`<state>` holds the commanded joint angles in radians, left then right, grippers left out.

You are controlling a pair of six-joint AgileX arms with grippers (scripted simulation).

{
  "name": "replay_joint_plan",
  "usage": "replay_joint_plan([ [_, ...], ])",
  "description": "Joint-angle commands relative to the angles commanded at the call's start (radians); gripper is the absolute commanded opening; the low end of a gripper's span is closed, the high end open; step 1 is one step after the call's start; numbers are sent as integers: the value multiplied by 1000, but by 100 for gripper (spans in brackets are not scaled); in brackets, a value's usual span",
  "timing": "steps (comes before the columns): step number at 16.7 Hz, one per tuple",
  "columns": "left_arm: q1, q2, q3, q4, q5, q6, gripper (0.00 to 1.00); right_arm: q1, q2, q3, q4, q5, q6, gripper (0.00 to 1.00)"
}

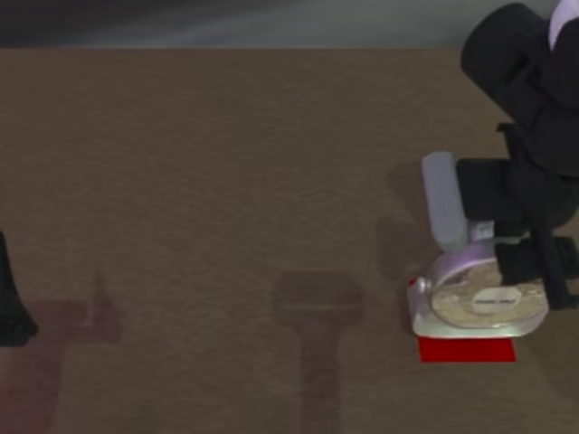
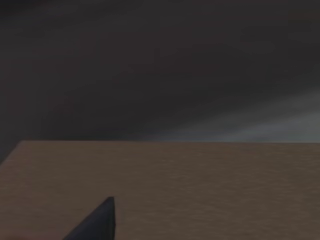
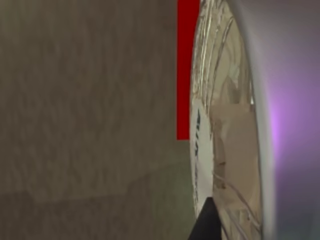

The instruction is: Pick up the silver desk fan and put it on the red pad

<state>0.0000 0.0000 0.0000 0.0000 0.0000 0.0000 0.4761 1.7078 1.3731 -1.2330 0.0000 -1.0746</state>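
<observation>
At the table's right side, top view: the silver desk fan is seen at about four o'clock from the table's centre, its tan grille face turned upward and its base reaching toward twelve o'clock.
Red pad, top view: the red pad is largely covered by the fan's head; a strip is left showing at the head's six o'clock edge and a sliver at nine o'clock.
Right gripper, top view: the right gripper is held at the fan's two o'clock rim, dark fingers pressed to the head; it is judged to be clamped on the fan.
Left arm, top view: the left arm is parked at the table's nine o'clock edge, well apart from the work.
Left wrist view: only bare table and one dark fingertip are shown; whether that claw is spread or closed cannot be told.
Right wrist view: the fan's chrome rim and grille are seen close up, with one dark fingertip against them and the pad's red strip just beyond.
Step in hand: the fan is judged to be at the placing stage, over the pad; whether it rests on it cannot be told.
Next move: a settled, stable seating is called for, then the fingers are to be parted and the arm lifted clear without tipping the fan.
</observation>
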Motion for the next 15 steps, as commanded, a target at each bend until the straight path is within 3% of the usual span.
replay_joint_plan([
  [3,0,0,0,0,0,0,100,0,0,0,0,0,0,0],
  [15,0,0,0,0,0,0,100,0,0,0,0,0,0,90],
])
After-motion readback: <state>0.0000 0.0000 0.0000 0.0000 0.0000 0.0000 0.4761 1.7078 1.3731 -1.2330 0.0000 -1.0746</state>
